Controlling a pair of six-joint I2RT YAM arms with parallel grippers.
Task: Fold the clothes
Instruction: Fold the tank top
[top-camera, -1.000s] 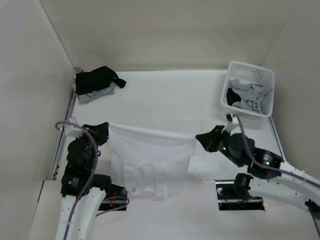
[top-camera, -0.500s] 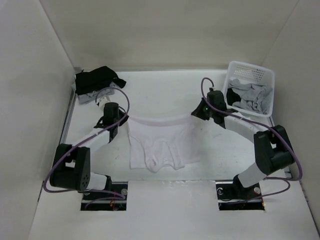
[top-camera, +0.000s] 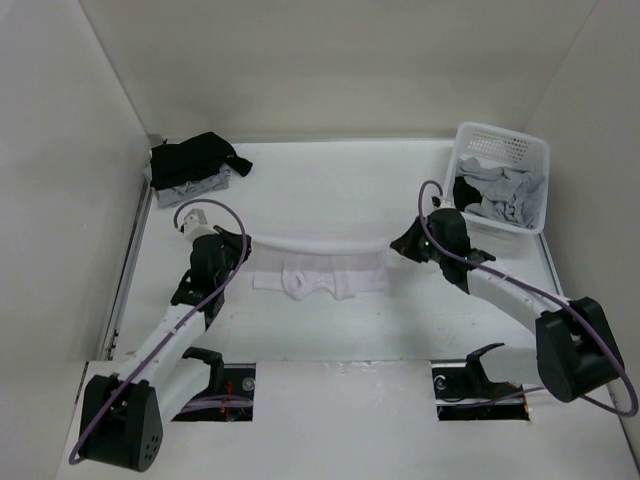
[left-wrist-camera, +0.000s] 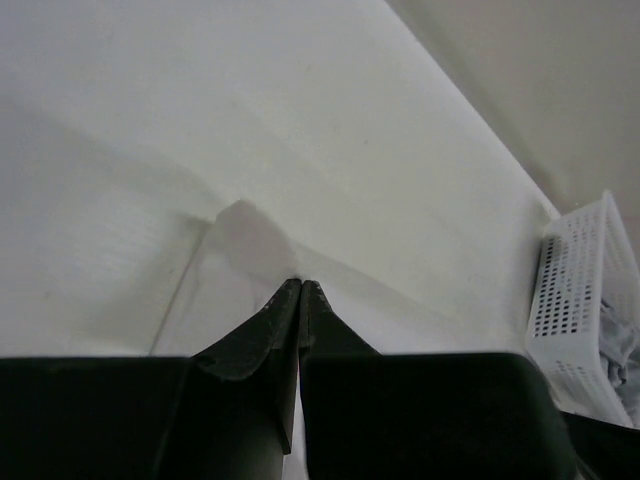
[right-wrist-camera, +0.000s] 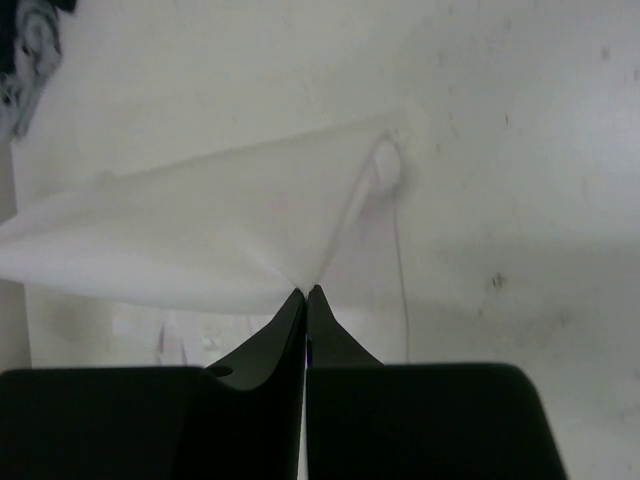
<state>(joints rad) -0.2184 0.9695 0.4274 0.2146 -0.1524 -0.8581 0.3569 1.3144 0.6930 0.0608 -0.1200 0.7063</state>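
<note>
The tank top (top-camera: 320, 278) is held stretched over the middle of the table (top-camera: 330, 190) between the left gripper (top-camera: 243, 244) and right gripper (top-camera: 399, 246), each clamped on an end of one edge, apparently so that it can be laid flat for folding.
</note>
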